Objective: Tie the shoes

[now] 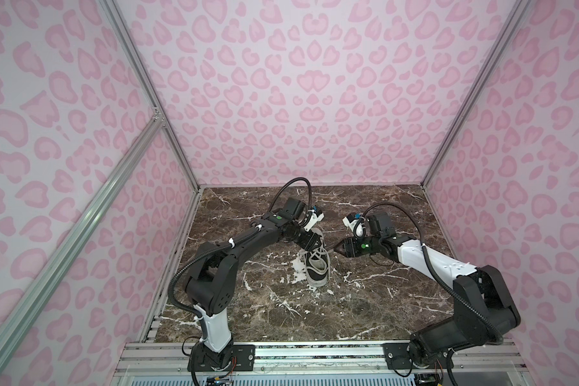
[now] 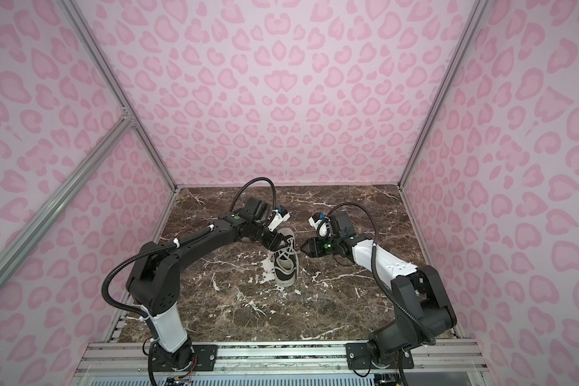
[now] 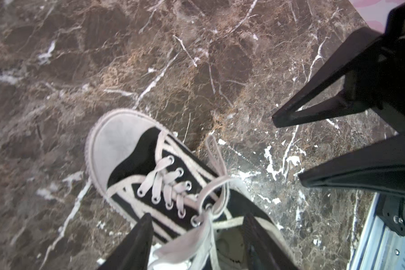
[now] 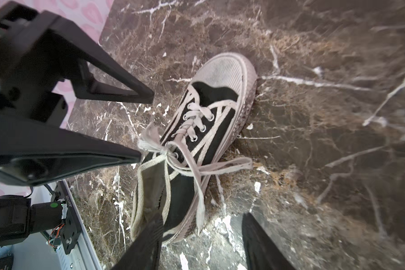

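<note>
In both top views my left gripper [image 1: 315, 248] covers part of the toe half of the sneaker [image 1: 316, 277]. The laces [image 1: 311, 256] there are too small for me to tell how they lie. On the left wrist camera the sneaker's heel runs off the picture's edge, as do my fingers [image 3: 136, 243] either side of it. On the right wrist camera the marble [image 4: 384, 105] well away from the sneaker is smeared.

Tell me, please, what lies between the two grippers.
The heel end of the sneaker and its knotted laces, seen in the right wrist view.
</note>
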`<act>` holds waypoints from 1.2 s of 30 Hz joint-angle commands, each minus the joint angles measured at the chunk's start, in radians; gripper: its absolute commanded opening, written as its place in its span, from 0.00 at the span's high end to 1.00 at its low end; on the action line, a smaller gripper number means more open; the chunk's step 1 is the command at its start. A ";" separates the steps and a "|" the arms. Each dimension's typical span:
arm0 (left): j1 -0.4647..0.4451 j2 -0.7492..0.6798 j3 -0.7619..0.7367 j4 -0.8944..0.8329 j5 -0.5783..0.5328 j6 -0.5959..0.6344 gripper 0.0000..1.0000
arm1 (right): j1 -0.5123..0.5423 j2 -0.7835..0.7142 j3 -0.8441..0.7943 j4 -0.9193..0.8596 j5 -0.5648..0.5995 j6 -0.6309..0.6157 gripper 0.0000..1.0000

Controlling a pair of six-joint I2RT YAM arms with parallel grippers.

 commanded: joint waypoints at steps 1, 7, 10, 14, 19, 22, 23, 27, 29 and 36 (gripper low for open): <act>0.033 -0.053 -0.101 0.071 0.060 -0.048 0.39 | 0.022 0.028 -0.020 0.016 0.031 0.050 0.46; 0.078 -0.096 -0.238 0.200 0.127 -0.110 0.42 | 0.035 0.043 -0.042 0.054 0.011 0.070 0.48; 0.085 -0.089 -0.263 0.223 0.119 -0.099 0.42 | 0.039 0.053 -0.048 0.066 0.000 0.073 0.48; 0.086 -0.055 -0.261 0.226 0.115 -0.084 0.44 | 0.047 0.083 -0.054 0.095 -0.025 0.087 0.49; 0.095 -0.034 -0.246 0.237 0.116 -0.075 0.55 | 0.051 0.113 -0.063 0.159 -0.040 0.110 0.50; 0.099 -0.029 -0.235 0.223 0.092 -0.065 0.71 | 0.059 0.137 -0.053 0.164 -0.025 0.116 0.50; 0.099 -0.029 -0.232 0.217 0.086 -0.062 0.74 | 0.066 0.144 -0.049 0.163 -0.017 0.111 0.50; 0.102 -0.035 -0.222 0.200 0.072 -0.051 0.78 | 0.083 0.174 -0.029 0.152 0.001 0.094 0.55; 0.103 -0.035 -0.209 0.179 0.061 -0.045 0.79 | 0.083 0.177 -0.018 0.144 0.003 0.087 0.61; 0.102 -0.038 -0.171 0.118 0.024 -0.018 0.79 | 0.083 0.165 0.016 0.078 0.013 0.043 0.93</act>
